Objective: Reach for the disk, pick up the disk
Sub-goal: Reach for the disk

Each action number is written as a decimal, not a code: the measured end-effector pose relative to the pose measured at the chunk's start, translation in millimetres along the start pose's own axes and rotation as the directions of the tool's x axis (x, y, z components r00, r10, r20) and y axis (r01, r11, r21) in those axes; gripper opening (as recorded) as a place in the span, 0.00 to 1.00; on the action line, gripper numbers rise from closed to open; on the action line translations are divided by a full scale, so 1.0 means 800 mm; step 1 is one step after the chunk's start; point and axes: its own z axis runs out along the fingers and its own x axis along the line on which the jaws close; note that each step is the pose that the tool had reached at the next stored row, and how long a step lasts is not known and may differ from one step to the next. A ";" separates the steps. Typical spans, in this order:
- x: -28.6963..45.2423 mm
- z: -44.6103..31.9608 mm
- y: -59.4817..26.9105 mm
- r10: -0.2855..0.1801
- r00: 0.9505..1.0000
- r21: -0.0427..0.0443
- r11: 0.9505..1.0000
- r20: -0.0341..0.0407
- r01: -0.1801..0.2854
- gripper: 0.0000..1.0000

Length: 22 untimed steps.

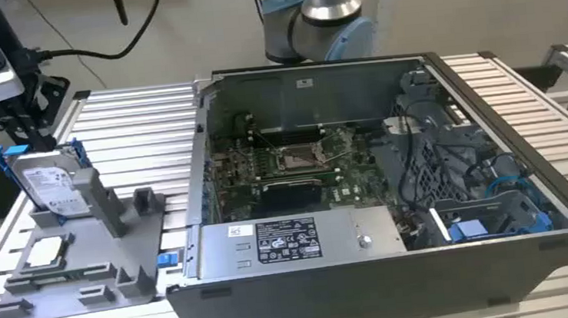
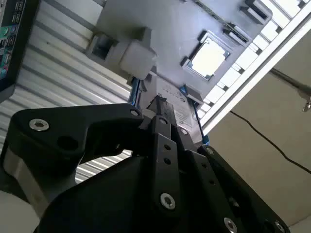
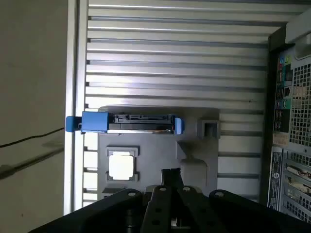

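While the disk (image 1: pixel 51 183) is being propped upright in the grey holder (image 1: pixel 88 272), exterior view's left, the gripper (image 1: pixel 33 136) is being held just over its top; it's shut. Misaligned, a blue rail (image 1: pixel 1 158) risks being clipped, disk tipped.

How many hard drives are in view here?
1. The disk stands on edge in the grey fixture, at the exterior view's left of the open computer case; the case's bays could hide more.
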 end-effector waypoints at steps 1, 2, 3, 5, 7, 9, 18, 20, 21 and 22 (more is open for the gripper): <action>0.0000 0.0000 0.000 0.000 1.000 0.000 1.000 0.000 0.000 0.00; 0.0000 0.0000 0.000 0.000 1.000 0.000 1.000 0.000 0.000 0.00; 0.0000 0.0000 0.000 0.000 1.000 0.000 1.000 0.000 0.000 0.00; 0.0000 0.0000 0.000 0.000 1.000 0.000 1.000 0.000 0.000 0.00; 0.0000 0.0000 0.000 0.000 1.000 0.000 1.000 0.000 0.000 0.00; 0.0000 0.0000 0.000 0.000 1.000 0.000 1.000 0.000 0.000 0.00; -0.0001 0.0005 0.013 0.000 1.000 0.000 1.000 0.000 0.000 0.00; 0.0003 0.0008 0.020 0.000 1.000 0.000 1.000 0.000 0.000 0.00; 0.0008 0.0009 0.024 0.000 1.000 0.000 1.000 0.000 0.000 0.00; 0.0012 0.0010 0.028 0.000 1.000 0.000 1.000 0.000 0.000 0.00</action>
